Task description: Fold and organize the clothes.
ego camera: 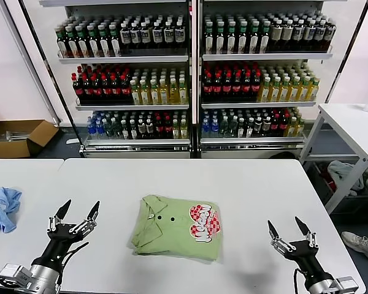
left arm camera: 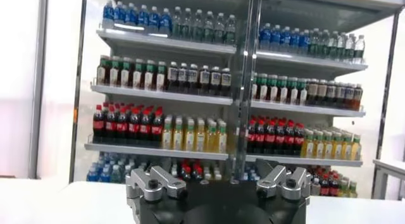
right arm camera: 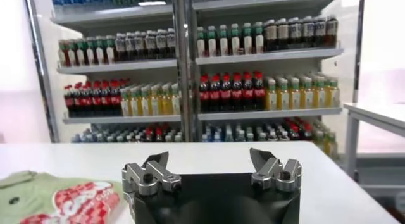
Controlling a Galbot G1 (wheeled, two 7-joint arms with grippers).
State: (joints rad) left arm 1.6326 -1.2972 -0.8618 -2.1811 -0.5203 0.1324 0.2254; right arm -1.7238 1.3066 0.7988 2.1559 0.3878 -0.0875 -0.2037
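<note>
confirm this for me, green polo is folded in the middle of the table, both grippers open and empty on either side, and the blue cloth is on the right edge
Not quite: the blue cloth lies at the table's left edge, beyond the left gripper, as the head view shows. The rest holds: the folded green polo sits mid-table, and the left gripper and right gripper are open and empty on either side.

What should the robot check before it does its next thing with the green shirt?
1. Green polo shirt is folded into a neat rectangle on the white table: ok.
2. Left gripper is off the shirt, jaws open, holding nothing: ok.
3. Right gripper is off the shirt, jaws open, holding nothing: ok.
4. Nothing lies on top of the shirt: ok.
5. Blue cloth stays apart from the shirt, at the table's left edge: ok.
6. Whether the layers underneath lie flat: cannot tell.
</note>
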